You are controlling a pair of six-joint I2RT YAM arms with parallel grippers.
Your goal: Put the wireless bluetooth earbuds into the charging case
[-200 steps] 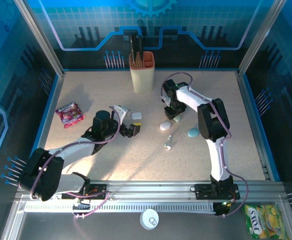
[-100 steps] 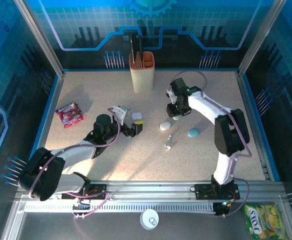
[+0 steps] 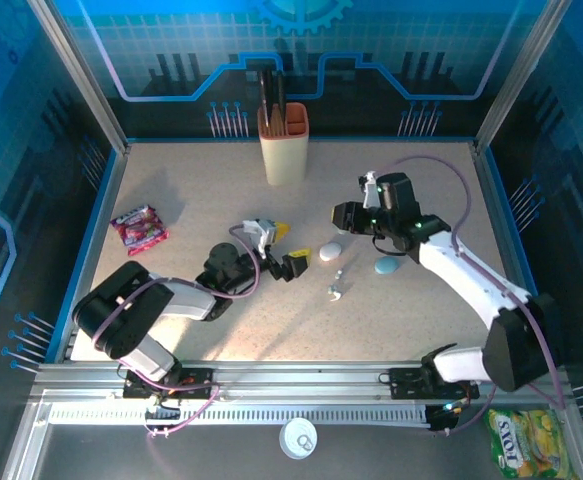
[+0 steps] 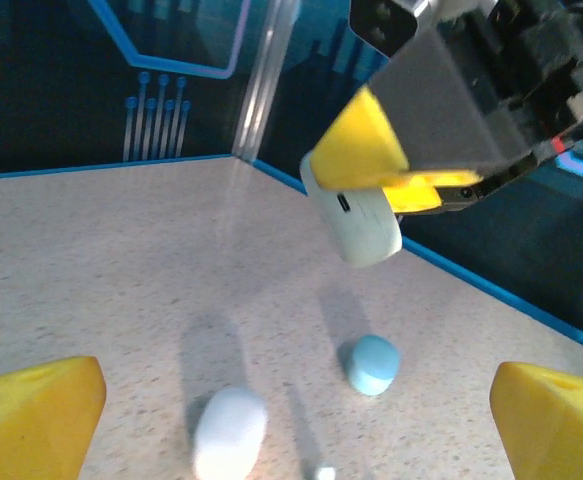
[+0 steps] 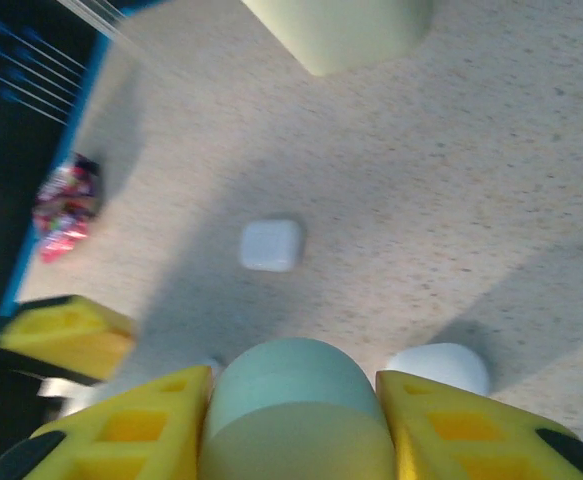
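Observation:
My right gripper (image 3: 343,214) is shut on a pale greenish-white rounded charging case (image 5: 296,400), held above the table between its yellow fingers (image 5: 121,430). The left wrist view shows that case (image 4: 361,225) hanging in the air. A white pebble-like case (image 3: 330,251) and a teal case (image 3: 386,265) lie below it. Tiny whitish earbuds (image 3: 336,291) lie just in front of them; one small piece (image 4: 321,472) is at the bottom edge of the left wrist view. My left gripper (image 3: 291,266) is open, high over the table, facing the white case (image 4: 229,430) and teal case (image 4: 373,363).
A beige holder (image 3: 284,145) with dark handles stands at the back. A red candy wrapper (image 3: 139,229) lies at the left. A small white square case (image 5: 270,245) sits on the table beyond my left gripper. Blue raised rim (image 3: 496,230) borders the table.
The left gripper has slid right towards the white case. The right arm's elbow has swung out to the right, and its gripper now faces left with the pale case in it.

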